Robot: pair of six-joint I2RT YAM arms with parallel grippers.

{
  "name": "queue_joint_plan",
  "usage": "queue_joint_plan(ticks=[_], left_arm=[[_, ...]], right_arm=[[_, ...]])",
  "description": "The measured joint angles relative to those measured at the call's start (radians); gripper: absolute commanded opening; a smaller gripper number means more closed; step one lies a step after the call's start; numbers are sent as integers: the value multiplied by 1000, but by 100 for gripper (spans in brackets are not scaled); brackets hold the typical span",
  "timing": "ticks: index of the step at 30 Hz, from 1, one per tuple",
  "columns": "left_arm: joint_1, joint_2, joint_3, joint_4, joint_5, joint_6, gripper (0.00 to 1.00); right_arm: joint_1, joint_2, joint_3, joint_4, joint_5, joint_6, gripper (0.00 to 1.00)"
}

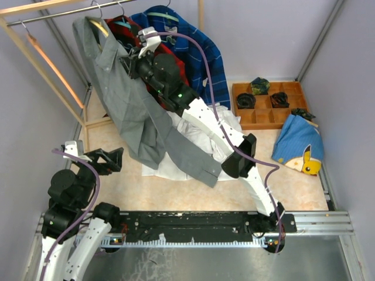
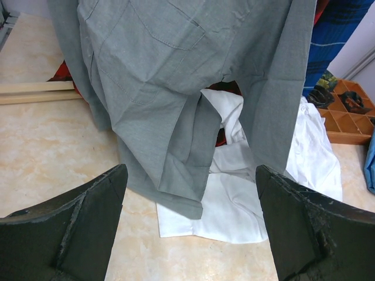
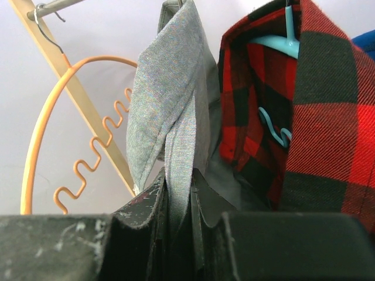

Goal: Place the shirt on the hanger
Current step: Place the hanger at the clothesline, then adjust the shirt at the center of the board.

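Observation:
The grey shirt (image 1: pixel 126 99) hangs from the rack at the back left, draped over the pale tan hanger (image 1: pixel 101 27), of which only a short curved piece shows at the collar. Its tail and one sleeve reach the table. My right gripper (image 1: pixel 128 62) is raised to the shirt's upper front, and in the right wrist view my right gripper (image 3: pixel 179 181) is shut on a fold of the grey shirt (image 3: pixel 176 99). My left gripper (image 1: pixel 116 159) is well above the table at the near left, open and empty. In the left wrist view my left gripper (image 2: pixel 190 228) faces the hanging shirt (image 2: pixel 170 76).
A white shirt (image 1: pixel 176 164) lies on the table under the grey tail. A red-black plaid shirt (image 3: pixel 316 117) on a teal hanger (image 3: pixel 275 44) and a blue plaid shirt (image 1: pixel 196 50) hang beside. An orange wavy hanger (image 3: pixel 70 117) hangs left. A wooden tray (image 1: pixel 269 117) and blue cloth (image 1: pixel 296 140) lie right.

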Motion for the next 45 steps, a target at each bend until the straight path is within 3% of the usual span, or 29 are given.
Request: queue_joint_plan(ticks=[6, 8, 16, 23, 30, 36, 40, 45], left_arm=[[0, 0, -2, 0, -6, -2, 95], [0, 0, -2, 0, -9, -3, 95], [0, 0, -2, 0, -20, -7, 95], [0, 0, -2, 0, -25, -6, 99], [0, 57, -2, 10, 5, 2, 99], [0, 203, 6, 5, 30, 11, 99], [0, 219, 10, 4, 2, 13, 99], [0, 186, 10, 6, -23, 12, 99]], right_arm=[[-1, 26, 0, 1, 0, 0, 0], [-2, 35, 0, 12, -1, 0, 5], [-2, 12, -41, 25, -31, -29, 61], [-2, -161, -146, -64, -63, -121, 73], [-2, -608, -523, -159, -58, -212, 78], [-2, -1065, -1087, -221, 46, -212, 84], [-2, -1193, -1340, -275, 89, -169, 89], [29, -1211, -1570, -362, 136, -90, 92]])
